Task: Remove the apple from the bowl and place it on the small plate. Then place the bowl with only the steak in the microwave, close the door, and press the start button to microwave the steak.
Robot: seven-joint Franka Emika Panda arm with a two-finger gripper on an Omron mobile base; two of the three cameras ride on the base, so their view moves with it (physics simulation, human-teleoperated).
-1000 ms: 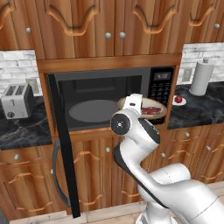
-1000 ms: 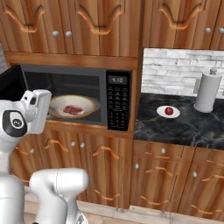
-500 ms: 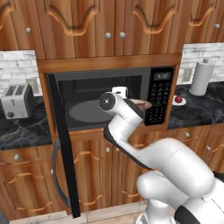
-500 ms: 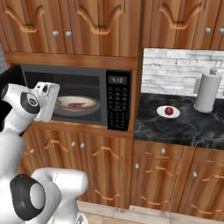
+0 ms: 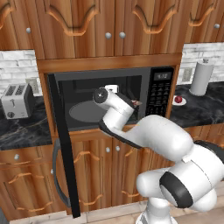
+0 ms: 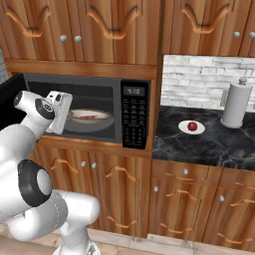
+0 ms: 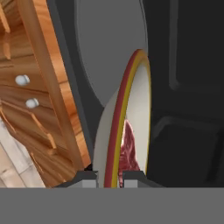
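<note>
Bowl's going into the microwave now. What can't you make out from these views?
- Left base view: the bowl and steak are mostly hidden behind the arm.
- Hand view: the gripper is cut off by the bottom edge; whether the bowl touches the turntable is unclear.
- Right base view: keypad labels too small.

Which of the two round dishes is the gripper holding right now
The bowl with the tan rim, carrying the steak inside the microwave. The small plate, plain white, sits on the counter with the apple.
</note>
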